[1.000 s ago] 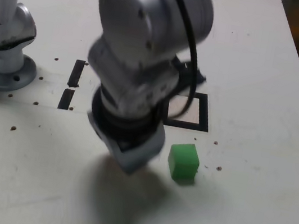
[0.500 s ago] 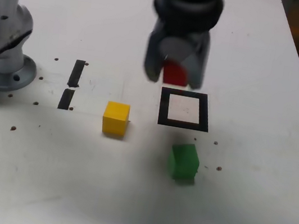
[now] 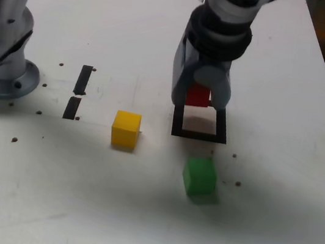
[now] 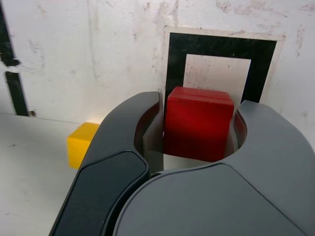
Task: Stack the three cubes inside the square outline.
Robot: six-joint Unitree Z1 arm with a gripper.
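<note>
— Three cubes, is that the full count?

— Yes, one of each colour. The red cube (image 3: 198, 95) sits clamped between the jaws of the gripper (image 3: 198, 97), hanging over the far edge of the square outline (image 3: 198, 134). The yellow cube (image 3: 125, 130) rests on the worktop (image 3: 257, 224) to the exterior view's left of the outline, well apart from it. The green cube (image 3: 199, 177) lies just nearer the camera than the outline, close to its near edge but not touching.

— Anything in the way of the square?

— Nothing stands inside it; the pale centre is bare, though shaded by the arm. Only the gripper and its red cube cover part of the far border.

— What else is around?

— Two short black strips (image 3: 78, 92) lie beyond the yellow cube, further to the exterior view's left of the outline. One arm base (image 3: 1, 65) stands past those, cut off by the frame edge. Small dark specks dot the worktop.

— What is hard to make out?

— From the exterior view, only part of the red cube shows between the jaws. In the wrist view the cube's front face is plain, but the green cube is out of sight there.
</note>
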